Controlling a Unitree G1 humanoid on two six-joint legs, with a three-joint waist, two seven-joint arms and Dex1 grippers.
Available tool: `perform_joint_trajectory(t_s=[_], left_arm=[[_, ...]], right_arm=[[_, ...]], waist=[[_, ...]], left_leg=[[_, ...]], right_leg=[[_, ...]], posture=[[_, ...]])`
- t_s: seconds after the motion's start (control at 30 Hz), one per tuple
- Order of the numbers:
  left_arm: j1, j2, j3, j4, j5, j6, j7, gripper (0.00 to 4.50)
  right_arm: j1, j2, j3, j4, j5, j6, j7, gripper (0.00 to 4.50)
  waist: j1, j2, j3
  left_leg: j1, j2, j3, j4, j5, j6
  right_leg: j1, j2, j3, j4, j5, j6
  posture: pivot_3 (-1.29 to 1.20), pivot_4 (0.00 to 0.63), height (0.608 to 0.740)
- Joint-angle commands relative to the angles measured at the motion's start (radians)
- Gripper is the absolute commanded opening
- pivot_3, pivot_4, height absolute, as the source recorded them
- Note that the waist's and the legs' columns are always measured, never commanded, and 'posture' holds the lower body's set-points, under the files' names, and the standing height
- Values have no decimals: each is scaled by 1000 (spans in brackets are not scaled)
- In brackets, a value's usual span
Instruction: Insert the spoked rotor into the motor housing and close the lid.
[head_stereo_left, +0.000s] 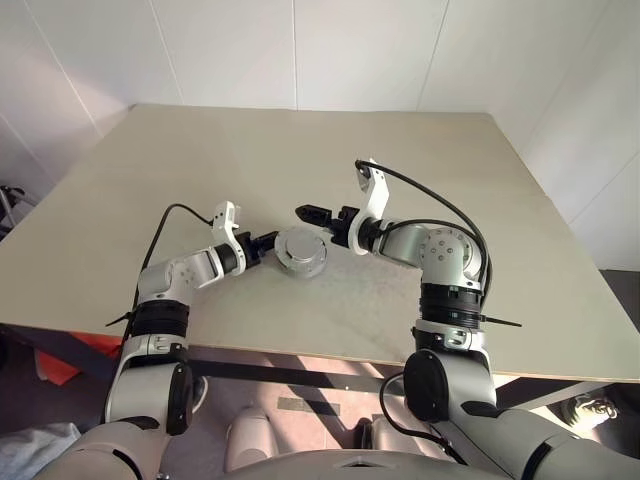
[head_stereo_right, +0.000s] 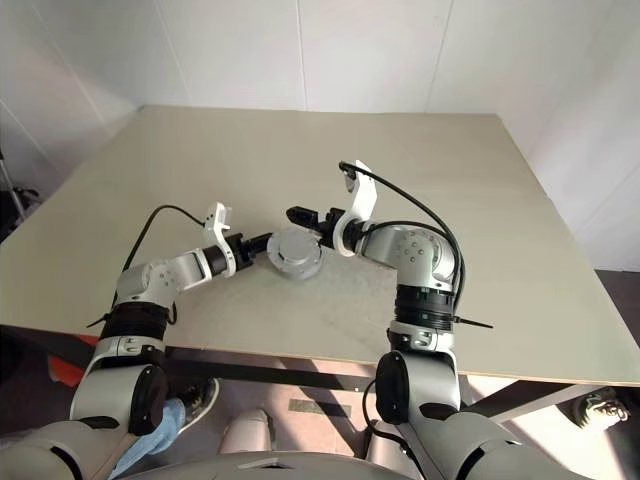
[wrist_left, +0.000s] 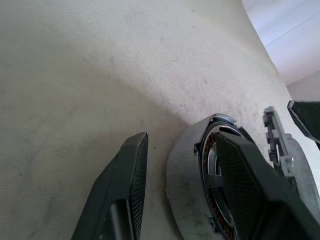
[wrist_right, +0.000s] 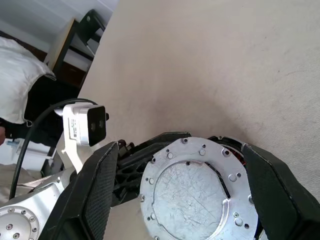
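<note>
While left pincer (head_stereo_left: 268, 243) sits part open at motor housing (head_stereo_left: 300, 252) rim, right pincer (head_stereo_left: 312, 213) hovers above, fingers spread, empty.

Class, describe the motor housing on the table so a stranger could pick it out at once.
Start from the beige table; near its front edge the two grippers point toward each other. Between them sits the motor housing, a round, shallow silver case. It is the single metal part there, open under a raised, flat grey lid ringed with small screws.

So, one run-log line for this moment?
left end effector: part open at round silver metal motor housing wall | right end effector: open around flat grey metal lid | lid: raised off housing
</note>
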Motion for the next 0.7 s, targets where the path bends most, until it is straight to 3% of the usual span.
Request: perform_joint_trajectory(t_s=[0.03, 0.2, 0.53, 0.7], left_arm=[[-8, 10, 6, -18, -3, -15, -8, 2252], [-3, 23, 11, -26, -6, -15, -14, 2252], [-43, 159, 70, 33, -6, -79, -56, 2252], [-27, 137, 44, 1, -3, -80, -59, 2252]], right_arm=[[-17, -4, 11, -18, 11, -22, 5, 4482], [8, -79, 112, -76, -29, -126, 90, 4482], [166, -343, 453, -178, -309, -594, 315, 4482], [214, -366, 524, -149, -347, -727, 428, 4482]], waist=[[0, 0, 0], [1, 0, 0], [5, -1, 0], [6, -2, 0]], left_leg=[[0, 0, 0, 0, 0, 0], [0, 0, 0, 0, 0, 0], [0, 0, 0, 1, 0, 0], [-2, 0, 0, 6, -1, 2]], right_leg=[[0, 0, 0, 0, 0, 0], [0, 0, 0, 0, 0, 0], [1, 0, 0, 0, 0, 0], [1, 0, 0, 1, 0, 0]], posture=[[0, 0, 740], [0, 0, 740], [0, 0, 740], [0, 0, 740]])
